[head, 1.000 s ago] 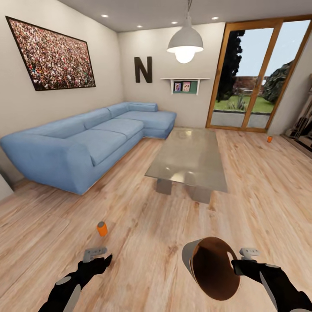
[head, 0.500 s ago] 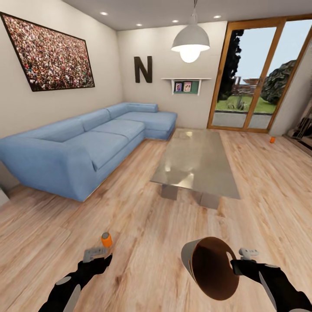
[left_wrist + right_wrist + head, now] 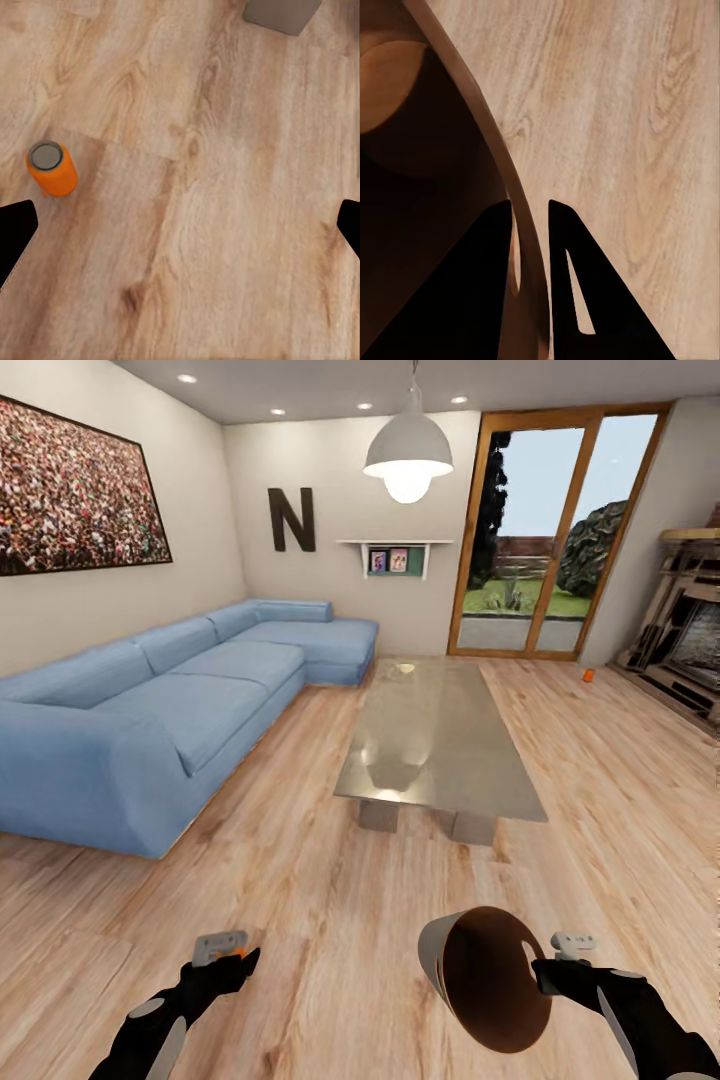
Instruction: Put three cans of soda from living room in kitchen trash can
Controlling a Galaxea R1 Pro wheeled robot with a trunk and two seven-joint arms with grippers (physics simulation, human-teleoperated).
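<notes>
A: Item one, left claw (image 3: 180, 225). Condition?

B: Spread wide, nothing between its tips, hanging over the wood floor (image 3: 330, 900). An orange soda can (image 3: 52, 168) stands upright on the planks just beside one tip, long axis vertical, grey top facing the wrist camera. From the head it shows as an orange sliver (image 3: 240, 953) behind that claw.

A: Item two, right claw (image 3: 560, 960).

B: Clenched on the rim of the trash can (image 3: 487, 977), one finger inside the wall, one outside. The bin is carried off the floor, tilted, long axis steep, brown mouth pointing toward the robot's head.

A: Contents?

B: None that I can see; the lit part of the inside looks bare, the rest is in shadow.

A: Other stock?

B: A second orange can (image 3: 588, 674) stands far off on the floor near the glass doors (image 3: 530, 540), beyond the glass coffee table (image 3: 435, 735).

A: Progress?

B: Early, I judge. No can is binned, and the third one is unlocated.
</notes>
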